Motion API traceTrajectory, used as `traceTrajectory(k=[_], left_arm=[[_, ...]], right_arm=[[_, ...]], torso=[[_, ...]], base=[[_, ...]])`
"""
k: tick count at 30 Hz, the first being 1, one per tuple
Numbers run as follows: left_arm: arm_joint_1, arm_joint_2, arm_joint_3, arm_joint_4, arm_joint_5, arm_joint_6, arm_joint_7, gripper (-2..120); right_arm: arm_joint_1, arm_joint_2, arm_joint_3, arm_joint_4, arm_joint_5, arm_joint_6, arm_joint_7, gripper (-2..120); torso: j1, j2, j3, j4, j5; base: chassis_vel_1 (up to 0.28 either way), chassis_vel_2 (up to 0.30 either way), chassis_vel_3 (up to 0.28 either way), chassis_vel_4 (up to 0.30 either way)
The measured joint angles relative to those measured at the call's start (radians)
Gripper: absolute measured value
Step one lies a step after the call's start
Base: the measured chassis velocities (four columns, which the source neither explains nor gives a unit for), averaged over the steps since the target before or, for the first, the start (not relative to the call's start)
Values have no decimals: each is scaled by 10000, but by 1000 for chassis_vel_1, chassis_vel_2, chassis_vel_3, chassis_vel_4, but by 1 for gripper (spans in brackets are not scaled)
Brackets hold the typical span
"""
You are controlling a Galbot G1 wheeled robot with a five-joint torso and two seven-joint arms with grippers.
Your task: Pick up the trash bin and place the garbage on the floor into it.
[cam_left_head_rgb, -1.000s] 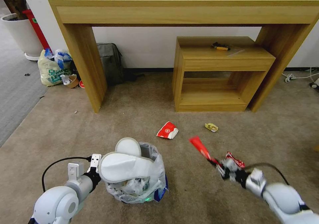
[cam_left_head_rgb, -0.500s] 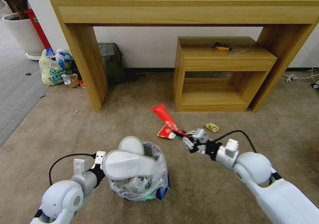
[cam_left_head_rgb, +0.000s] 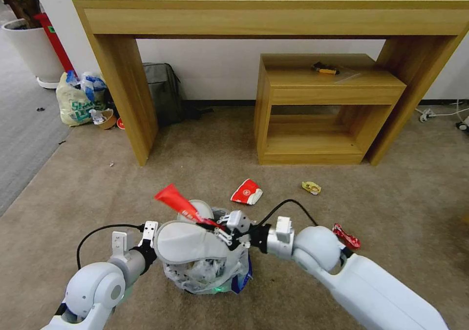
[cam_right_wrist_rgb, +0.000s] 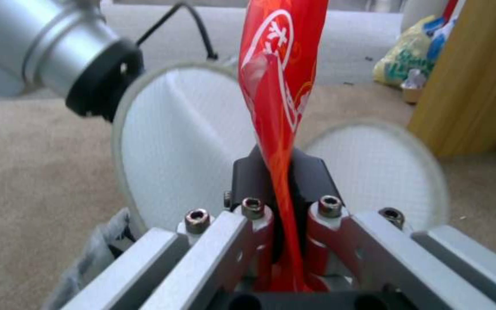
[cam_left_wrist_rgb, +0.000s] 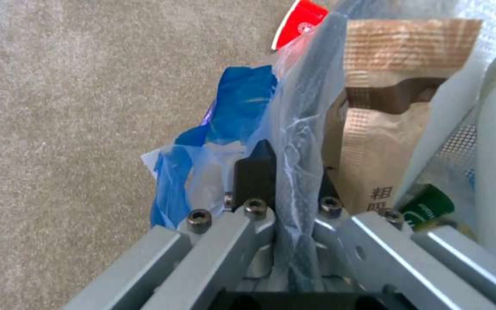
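Note:
The trash bin point(cam_left_head_rgb: 229, 271) stands on the beige floor point(cam_left_head_rgb: 97, 193), stuffed with litter, and white slippers point(cam_left_head_rgb: 188, 244) lie across its top. My left gripper point(cam_left_head_rgb: 152, 250) is shut on the bin's bag-lined rim point(cam_left_wrist_rgb: 308, 107), as the left wrist view shows at the left gripper point(cam_left_wrist_rgb: 291, 168). A cardboard piece point(cam_left_wrist_rgb: 374, 129) and a green-label bottle point(cam_left_wrist_rgb: 429, 209) sit inside. Just above the slippers, my right gripper point(cam_left_head_rgb: 222, 227) is shut on a long red wrapper point(cam_left_head_rgb: 177, 203). The right wrist view shows the right gripper point(cam_right_wrist_rgb: 280, 168) pinching that red wrapper point(cam_right_wrist_rgb: 277, 86). More garbage lies on the carpet: a red-and-white paper cup point(cam_left_head_rgb: 246, 191), a yellow wrapper point(cam_left_head_rgb: 311, 187) and a red wrapper point(cam_left_head_rgb: 346, 236).
A tall wooden table point(cam_left_head_rgb: 273, 12) and a low wooden shelf point(cam_left_head_rgb: 327, 105) stand ahead by the wall. A grey backpack point(cam_left_head_rgb: 163, 93), a pale-yellow shopping bag point(cam_left_head_rgb: 78, 102) and a white plant pot point(cam_left_head_rgb: 31, 49) are at the back left. Cables point(cam_left_head_rgb: 439, 112) lie far right.
My right gripper carried the red wrapper from low on the right across to just above the bin. The left gripper kept its hold on the bin.

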Motion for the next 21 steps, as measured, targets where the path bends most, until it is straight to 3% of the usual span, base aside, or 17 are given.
traceTrajectory(k=[17, 21], left_arm=[[-179, 19, 20, 10, -183, 0, -73, 0], [-222, 7, 31, 30, -183, 0, -74, 0]], right_arm=[[-468, -4, 75, -600, -928, 153, -14, 0], [-489, -29, 142, -428, -904, 106, 189, 16]], torso=[[-1, 1, 0, -2, 1], [0, 2, 0, -1, 2]], base=[[0, 0, 0, 0], [0, 0, 0, 0]])
